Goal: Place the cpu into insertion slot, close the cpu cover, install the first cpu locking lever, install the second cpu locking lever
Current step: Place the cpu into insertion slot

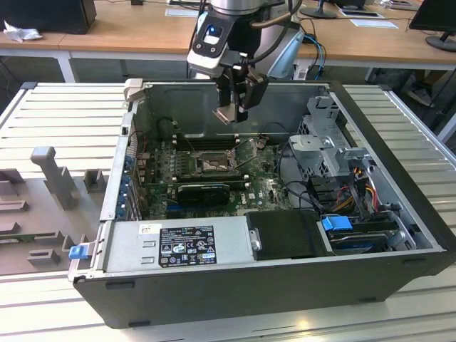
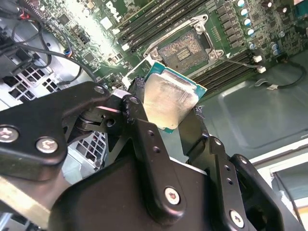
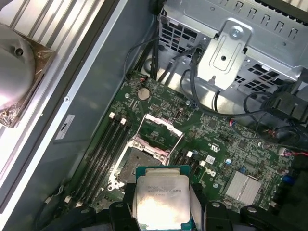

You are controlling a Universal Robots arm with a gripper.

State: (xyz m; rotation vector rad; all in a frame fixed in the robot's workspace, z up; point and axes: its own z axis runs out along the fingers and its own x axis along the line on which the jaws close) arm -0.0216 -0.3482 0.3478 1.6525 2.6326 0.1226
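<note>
My gripper (image 1: 231, 108) hangs above the open computer case (image 1: 399, 178), shut on the cpu (image 1: 226, 115), a small square chip with a pale metal top. Both wrist views show the cpu (image 2: 166, 98) (image 3: 161, 197) clamped at two opposite edges between the black fingers (image 2: 139, 125). It is held in the air, apart from the board. Below it the insertion slot (image 3: 131, 166) (image 2: 185, 50) (image 1: 212, 164) lies open and empty on the green motherboard. The cpu cover (image 3: 161, 131), a thin silver frame, is swung up and away from the slot. A thin wire lever (image 2: 240, 62) lies beside the slot.
Memory slots (image 3: 103, 147) flank the slot. A metal drive cage (image 1: 324, 142) with cables (image 1: 296, 182) fills the exterior view's right of the case. A power supply (image 1: 182, 246) sits at the near wall. A grey foam tray (image 1: 43, 206) lies outside the case, on the exterior view's left.
</note>
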